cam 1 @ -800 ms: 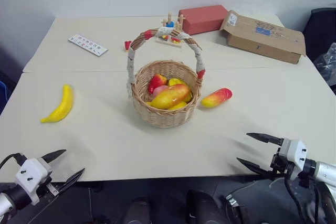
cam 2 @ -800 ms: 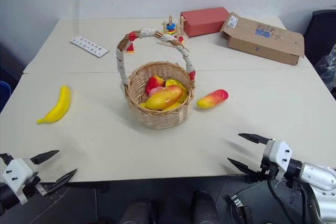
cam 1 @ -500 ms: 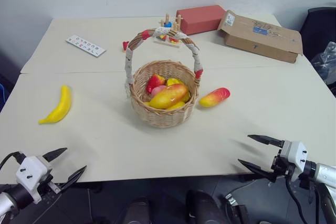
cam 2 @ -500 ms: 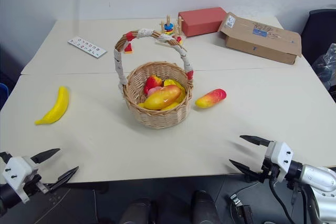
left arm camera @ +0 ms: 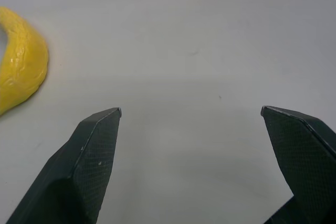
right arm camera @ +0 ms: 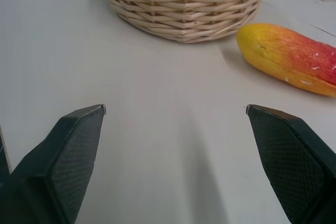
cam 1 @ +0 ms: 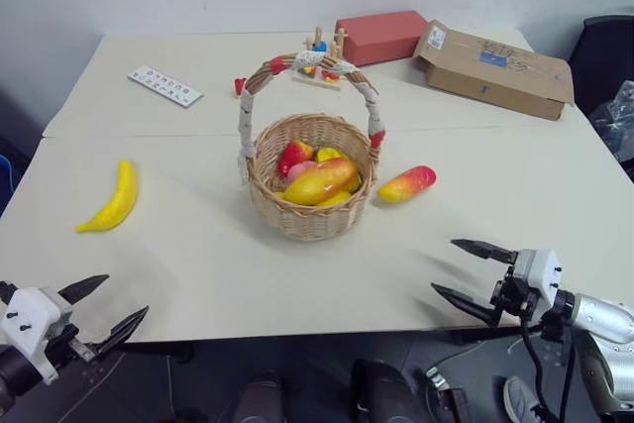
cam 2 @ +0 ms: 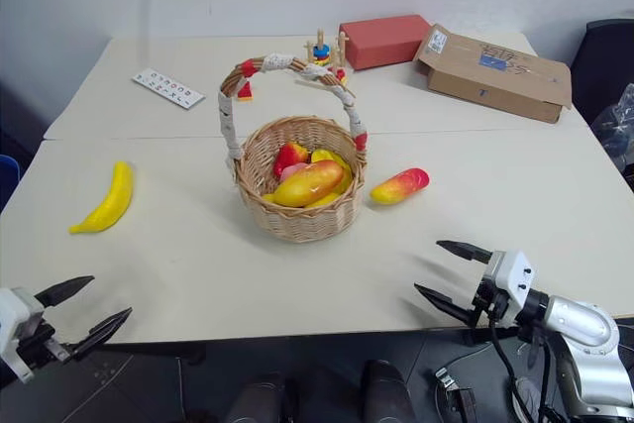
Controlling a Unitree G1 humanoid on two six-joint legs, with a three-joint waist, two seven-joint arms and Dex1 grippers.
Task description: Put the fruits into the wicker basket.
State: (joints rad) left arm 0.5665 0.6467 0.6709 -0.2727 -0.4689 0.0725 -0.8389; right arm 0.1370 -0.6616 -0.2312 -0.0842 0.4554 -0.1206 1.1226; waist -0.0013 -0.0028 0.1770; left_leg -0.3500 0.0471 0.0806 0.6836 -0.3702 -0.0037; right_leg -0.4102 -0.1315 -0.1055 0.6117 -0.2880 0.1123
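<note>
While both arms hung low at the near edge of the desk (cam 1: 198, 274), each end effector stood with its black fingers spread wide and nothing between them. The left end effector (cam 1: 102, 309) sat at the near left corner, just off the desk edge; the right end effector (cam 1: 466, 272) hovered over the near right part of the desk, pointing toward the far left.

Farther in on the left lay the banana (cam 1: 111, 198), well apart from everything else. Its long axis ran roughly near to far, the far tip leaning slightly right, with the curve bulging to the right.

At the middle of the desk stood the wicker basket (cam 1: 311, 216), upright, its handle (cam 1: 307, 66) arching from left to right over it. Several red-and-yellow fruits (cam 1: 319, 180) were piled inside, the topmost one lying with its long axis left to right, rising toward the right.

Just beside the basket on its right lay one mango-like piece (cam 1: 407, 184) on the desk, its yellow end near the basket and its red end pointing right and slightly far.

Beyond the basket were a white card (cam 1: 164, 85), a small red block (cam 1: 240, 85), a wooden peg toy (cam 1: 325, 54), a red box (cam 1: 381, 36) and a cardboard box (cam 1: 495, 67).
</note>
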